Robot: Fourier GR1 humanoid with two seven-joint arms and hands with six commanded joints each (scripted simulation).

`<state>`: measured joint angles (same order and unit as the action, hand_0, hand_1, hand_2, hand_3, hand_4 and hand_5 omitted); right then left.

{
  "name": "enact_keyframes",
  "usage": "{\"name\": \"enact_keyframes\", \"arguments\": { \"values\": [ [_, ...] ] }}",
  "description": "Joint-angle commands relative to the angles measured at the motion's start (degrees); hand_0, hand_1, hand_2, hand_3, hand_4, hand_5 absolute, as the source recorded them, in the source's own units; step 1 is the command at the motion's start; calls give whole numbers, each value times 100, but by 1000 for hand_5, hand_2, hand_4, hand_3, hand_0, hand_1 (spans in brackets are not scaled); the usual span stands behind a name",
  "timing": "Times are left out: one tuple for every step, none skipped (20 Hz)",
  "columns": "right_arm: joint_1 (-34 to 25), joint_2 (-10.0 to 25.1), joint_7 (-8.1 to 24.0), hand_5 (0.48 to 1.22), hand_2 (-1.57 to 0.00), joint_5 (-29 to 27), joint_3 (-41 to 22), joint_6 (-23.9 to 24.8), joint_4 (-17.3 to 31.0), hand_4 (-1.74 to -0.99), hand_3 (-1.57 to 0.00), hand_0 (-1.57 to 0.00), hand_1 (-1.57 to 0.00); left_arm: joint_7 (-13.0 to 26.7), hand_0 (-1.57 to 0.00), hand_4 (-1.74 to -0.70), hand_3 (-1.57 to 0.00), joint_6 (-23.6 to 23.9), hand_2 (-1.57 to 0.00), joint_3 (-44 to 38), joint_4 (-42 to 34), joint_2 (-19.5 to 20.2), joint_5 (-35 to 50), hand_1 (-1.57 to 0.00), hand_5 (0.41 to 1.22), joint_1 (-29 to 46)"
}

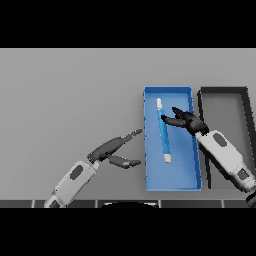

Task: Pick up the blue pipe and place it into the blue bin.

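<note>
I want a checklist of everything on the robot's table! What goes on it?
Surface: grey table, bare where it shows.
Job's things: blue pipe with white ends lies inside the blue bin.
Clutter: a dark bin beside the blue bin, on its right.
Robot hands: right robot hand over the blue bin, fingers open next to the pipe; left robot hand open above the table, left of the bin.
Cables: nothing seen.
Surroundings: dark floor with light lines beyond the table's near edge.
</note>
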<state>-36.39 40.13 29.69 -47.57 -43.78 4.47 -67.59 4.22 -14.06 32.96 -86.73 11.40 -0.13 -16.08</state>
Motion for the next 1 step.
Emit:
{"name": "enact_keyframes", "arguments": {
  "values": [
    [36, 69, -39, 677, -7, 0, 21, -42, 14, -1129, -6, -9, -8, -49, 1, -920, 1, -7, 1, -8, 46, -2, -8, 1, 468, -17]
  ]
}}
